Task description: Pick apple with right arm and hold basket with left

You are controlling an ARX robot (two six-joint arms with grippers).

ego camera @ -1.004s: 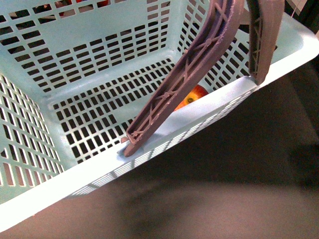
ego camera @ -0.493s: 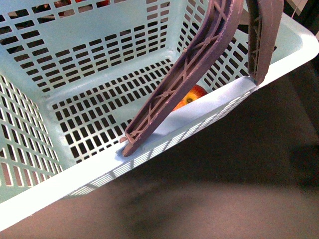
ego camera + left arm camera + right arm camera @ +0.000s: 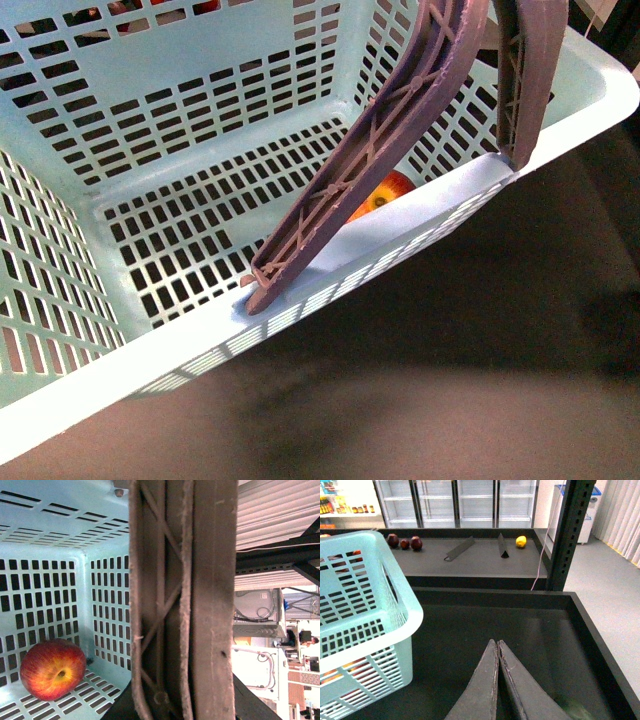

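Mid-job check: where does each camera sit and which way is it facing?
Front view: on the body, looking down into the pale mint-blue slotted plastic basket; no arm shows.
Left wrist view: tight against a mauve-brown ribbed handle, facing into the basket; arm parts unclear.
Right wrist view: outside the basket, over a dark tray; shut right end effector shows.
Front and left wrist share the round red-yellow apple.

I'm looking at a shop: glass-door fridges (image 3: 455,500) line the back, bottles (image 3: 335,504) fill a shelf (image 3: 350,515) beside them, loose fruit (image 3: 405,542) lies on a black rimmed table (image 3: 480,562), and a basket (image 3: 395,595) stands near.
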